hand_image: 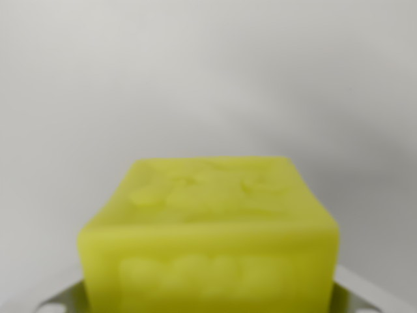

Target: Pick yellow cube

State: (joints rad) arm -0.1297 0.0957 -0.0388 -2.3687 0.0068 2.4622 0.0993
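Observation:
The yellow cube [208,228] fills the lower middle of the wrist view, very close and blurred, with raised shapes on its top and front faces. My gripper [208,305] sits at the bottom edge. Only the pale tips of its fingers [62,301] show, one against each lower side of the cube. The jaws appear shut on the cube, pressing its left and right faces. The cube's underside and the rest of the fingers are out of view.
Behind and around the cube lies a plain, pale grey-white surface [208,78], out of focus and featureless.

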